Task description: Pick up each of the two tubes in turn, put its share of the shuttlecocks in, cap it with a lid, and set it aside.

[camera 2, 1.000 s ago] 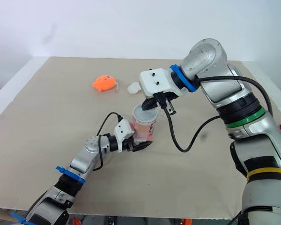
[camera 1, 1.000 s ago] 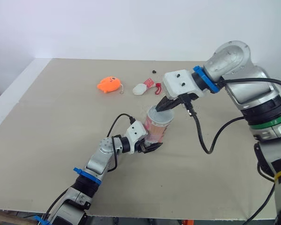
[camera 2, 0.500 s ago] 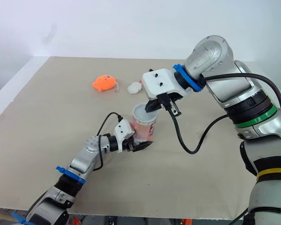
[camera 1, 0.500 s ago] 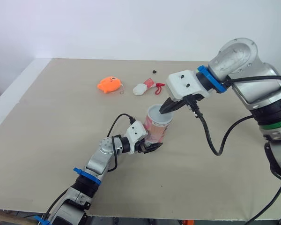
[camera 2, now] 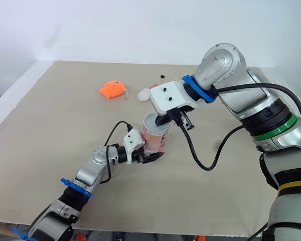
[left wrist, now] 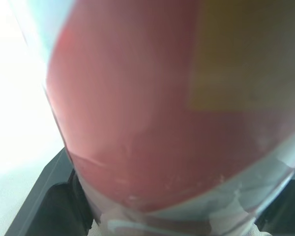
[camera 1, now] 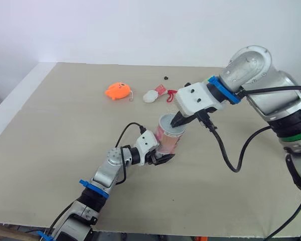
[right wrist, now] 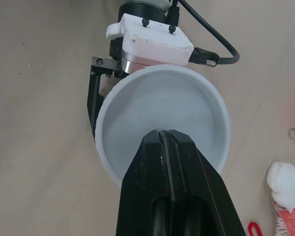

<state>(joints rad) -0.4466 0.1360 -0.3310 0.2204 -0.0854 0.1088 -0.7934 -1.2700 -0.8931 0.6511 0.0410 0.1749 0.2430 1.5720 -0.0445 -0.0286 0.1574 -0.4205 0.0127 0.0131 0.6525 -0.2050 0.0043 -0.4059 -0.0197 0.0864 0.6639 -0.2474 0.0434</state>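
Tube [camera 1: 169, 136]: standing upright on bench [camera 1: 65, 130]; left pincer [camera 1: 160, 156] clamping its lower wall. Right pincer [camera 1: 178, 120]: fingers pressing together, tips resting on the tube's pale lid.

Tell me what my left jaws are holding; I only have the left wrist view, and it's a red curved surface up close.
Observer: A tube with a red label, gripped near its lower end by the left gripper.
Operator: Where is the other arm?
Observer: The right gripper is at the tube's top, jaws shut, with their tip inside its pale round rim.
Operator: What else is around?
Observer: An orange toy fish and a small white object lie farther back on the table, apart from the tube.
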